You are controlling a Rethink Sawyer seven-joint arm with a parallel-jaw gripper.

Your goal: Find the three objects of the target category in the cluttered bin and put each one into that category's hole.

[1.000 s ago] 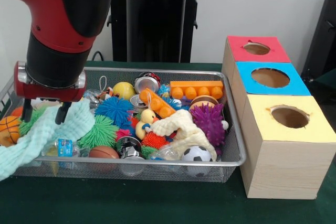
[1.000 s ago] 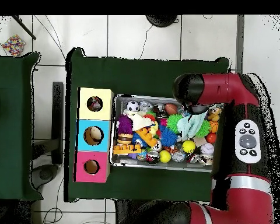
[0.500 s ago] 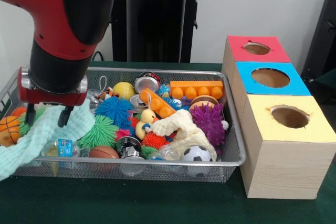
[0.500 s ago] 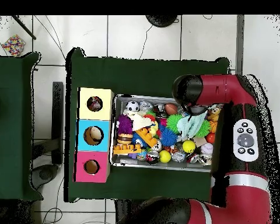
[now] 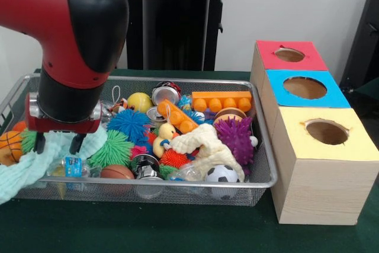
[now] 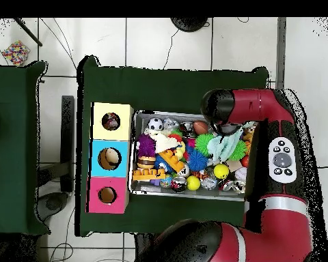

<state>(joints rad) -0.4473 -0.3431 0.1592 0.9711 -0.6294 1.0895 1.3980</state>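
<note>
My gripper point(image 5: 58, 143) is open at the left end of the wire bin point(image 5: 269, 164), its two black fingers point(image 5: 76, 143) down on a mint green cloth point(image 5: 23, 167) that drapes over the bin's left front rim. In the overhead view the arm covers the gripper, and the cloth point(image 6: 225, 146) and some toys show beside it. Three wooden boxes stand to the right of the bin, with a red top point(image 5: 289, 55), a blue top point(image 5: 305, 88) and a yellow top point(image 5: 328, 133), each with a round hole.
The bin is packed with toys: a basketball point(image 5: 9, 143), green spiky ball point(image 5: 112, 149), blue spiky ball point(image 5: 128, 124), purple spiky ball point(image 5: 234, 137), soccer ball point(image 5: 222, 174), cream cloth point(image 5: 207, 146), orange brick point(image 5: 222, 100), cans and a duck point(image 5: 163, 137).
The gripper has come lower and a little toward the bin's front rim, so its fingers now reach into the mint cloth. The cloth and the toys have not moved.
</note>
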